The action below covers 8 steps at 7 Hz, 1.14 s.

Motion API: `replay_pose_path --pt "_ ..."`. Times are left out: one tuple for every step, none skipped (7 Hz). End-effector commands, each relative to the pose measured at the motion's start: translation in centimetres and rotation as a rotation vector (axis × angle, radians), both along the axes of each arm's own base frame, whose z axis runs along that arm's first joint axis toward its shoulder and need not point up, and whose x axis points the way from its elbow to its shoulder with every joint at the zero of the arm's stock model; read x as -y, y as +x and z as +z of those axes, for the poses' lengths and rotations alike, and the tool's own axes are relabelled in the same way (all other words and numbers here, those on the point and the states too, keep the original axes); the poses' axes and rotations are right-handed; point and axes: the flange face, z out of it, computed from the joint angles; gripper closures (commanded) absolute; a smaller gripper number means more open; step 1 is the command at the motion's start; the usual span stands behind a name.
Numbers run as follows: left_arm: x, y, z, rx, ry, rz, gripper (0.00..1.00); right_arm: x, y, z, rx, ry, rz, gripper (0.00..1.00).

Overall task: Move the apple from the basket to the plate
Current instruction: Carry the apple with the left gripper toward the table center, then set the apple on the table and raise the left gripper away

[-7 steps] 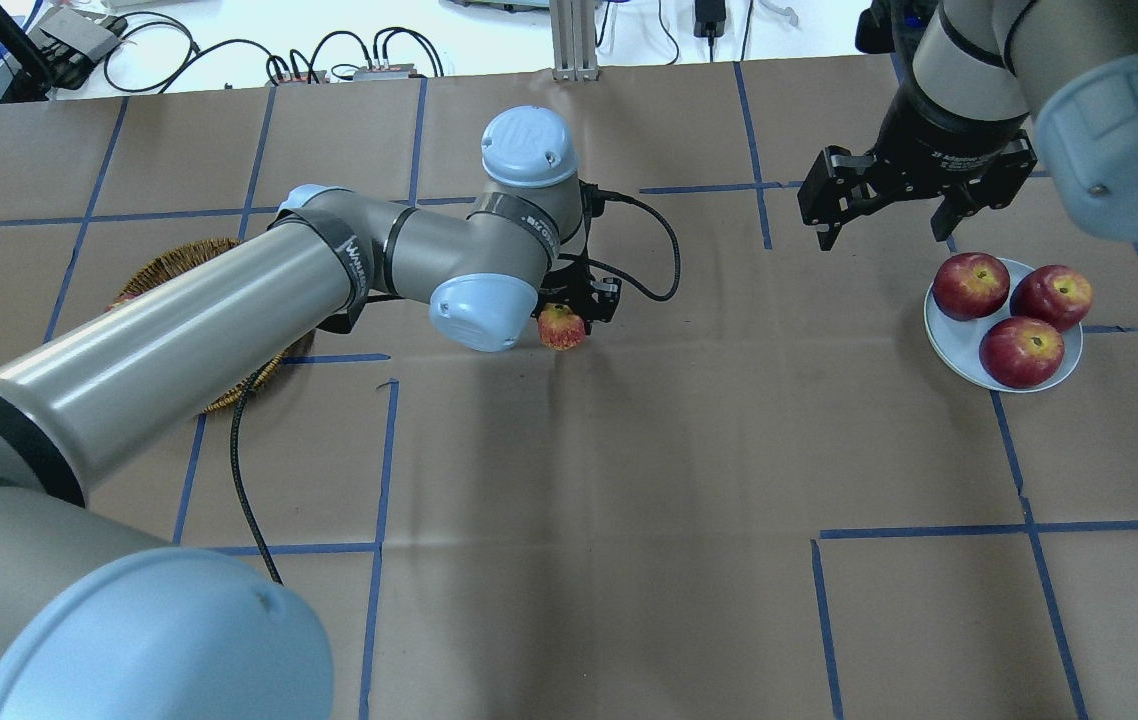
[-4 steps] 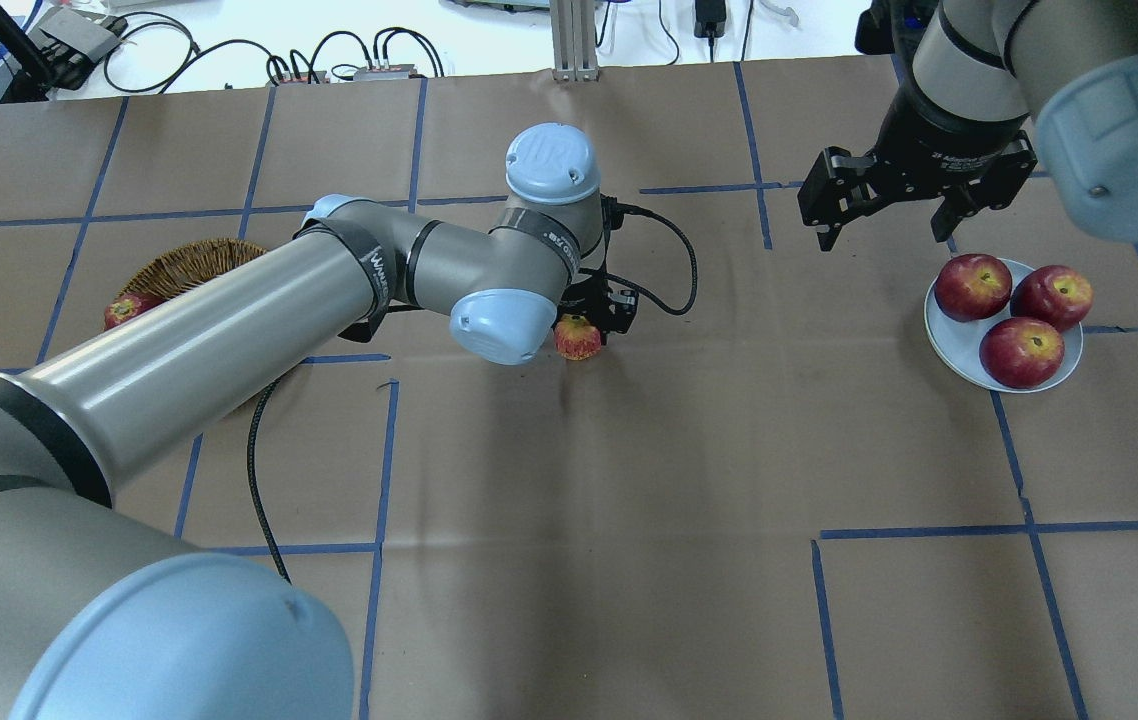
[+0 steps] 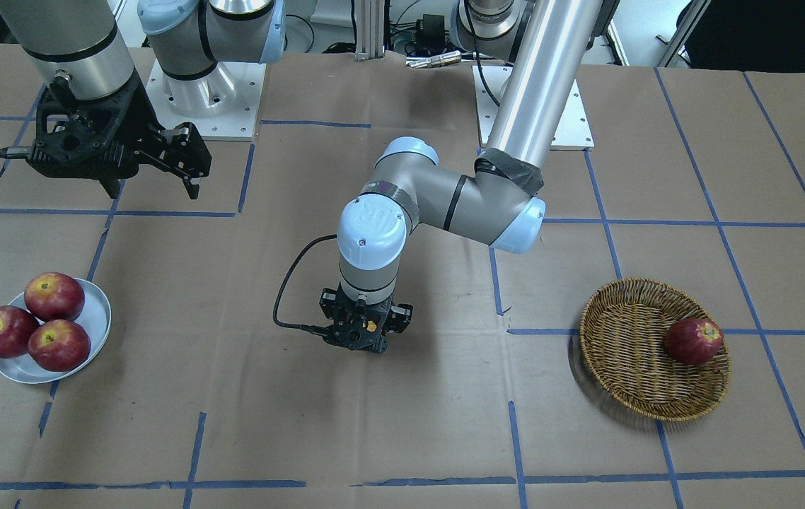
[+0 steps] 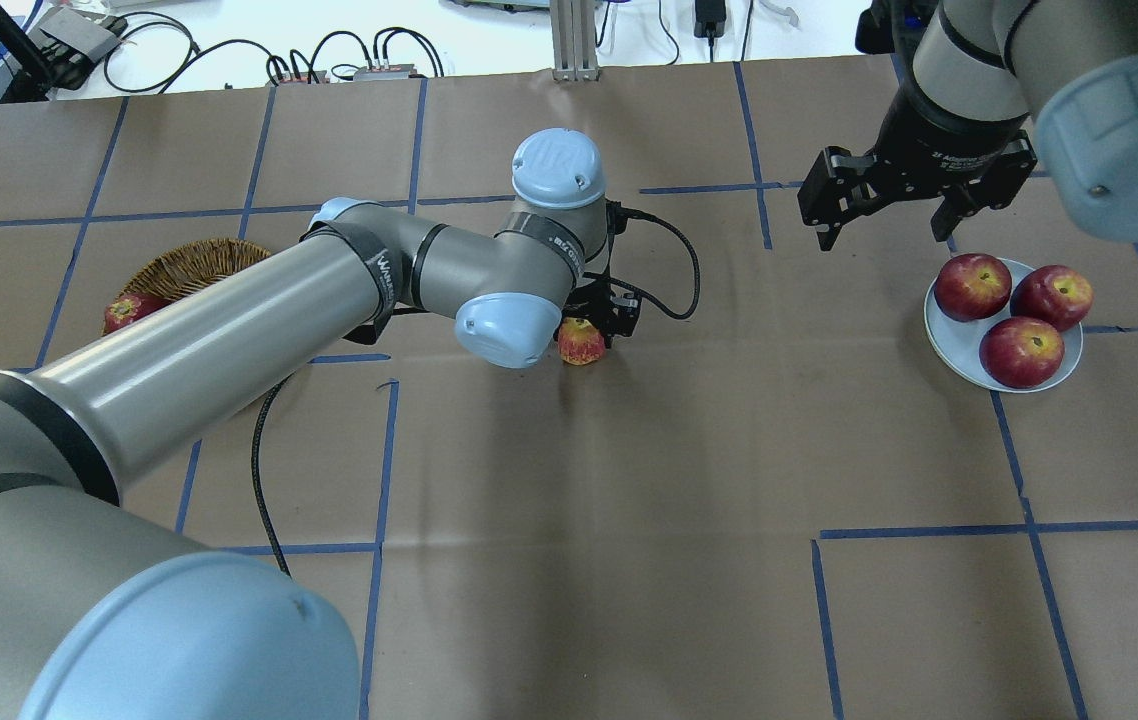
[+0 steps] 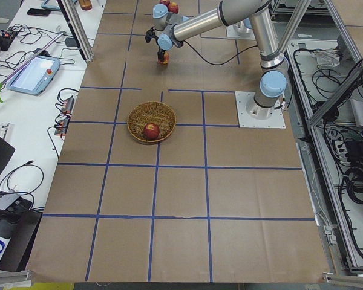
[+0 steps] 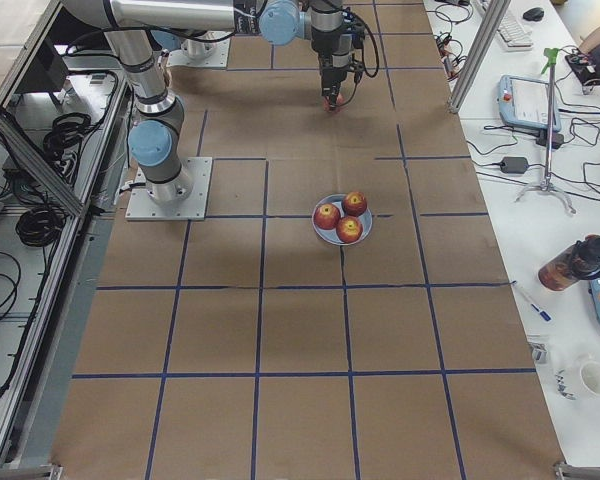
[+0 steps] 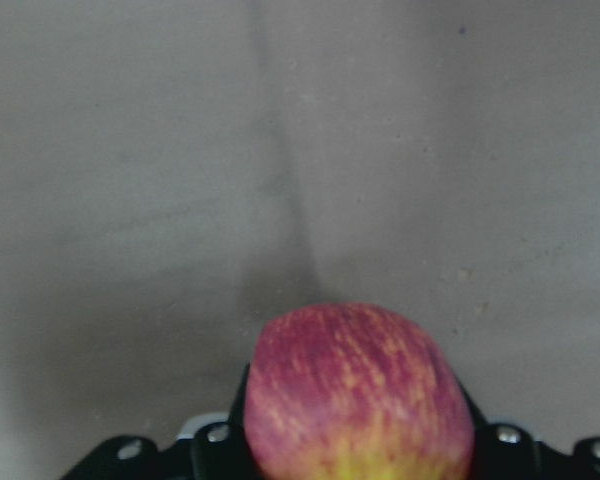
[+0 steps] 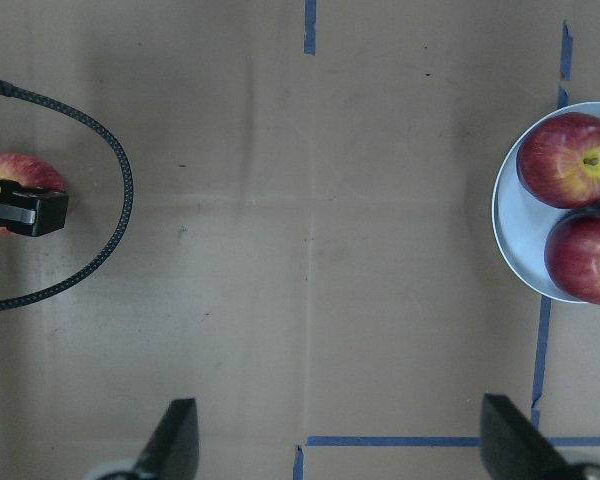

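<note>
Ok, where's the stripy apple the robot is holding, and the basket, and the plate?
the apple (image 7: 360,390): left wrist view, middle of its streaked red skin.
the basket (image 3: 622,346): front-facing view, bare woven floor in its left half.
the plate (image 3: 97,317): front-facing view, bare rim on its right side.

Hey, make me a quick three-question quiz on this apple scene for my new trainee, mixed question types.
1. True or false: the round pale grey-white plate holds three deep-red apples.
2. Fill in: the round brown wicker basket holds ___ apple(s).
3. The pinkish-red, yellow-streaked apple is: A) in the basket; B) gripped by the left end effector; C) on the plate.
Key: 1 true; 2 one, the dark red apple; 3 B.
</note>
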Motion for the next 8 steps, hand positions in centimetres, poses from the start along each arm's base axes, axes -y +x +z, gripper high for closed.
replay_pose_path --pt "0.2 0.3 1.3 -0.001 -0.022 -0.006 0.02 0.0 -0.1 0.0 0.000 0.000 0.000 0.00" --pt "0.3 0.5 3.0 -0.007 -0.033 -0.009 0.01 0.0 0.0 -0.1 0.000 0.001 0.001 0.00" --pt "0.4 1.8 6.7 -0.008 -0.033 0.007 0.01 0.0 -0.1 0.0 0.000 0.000 0.000 0.00" --pt "0.7 4.3 11.1 -0.007 -0.032 -0.011 0.01 0.0 -0.1 0.0 0.000 0.000 0.000 0.00" --pt "0.0 7.2 16.9 -0.005 -0.036 -0.029 0.01 0.1 0.0 0.0 0.000 0.000 0.001 0.00" --pt "-1.4 10.4 21.4 0.003 -0.009 -0.026 0.01 -0.1 0.0 0.1 0.000 -0.002 0.001 0.00" --pt "-3.4 13.3 25.7 -0.001 -0.018 -0.049 0.01 0.0 0.1 0.2 0.000 -0.006 0.001 0.00" --pt "-5.5 17.1 28.8 0.003 -0.024 -0.023 0.01 -0.1 0.0 0.4 -0.011 -0.009 0.002 0.00"
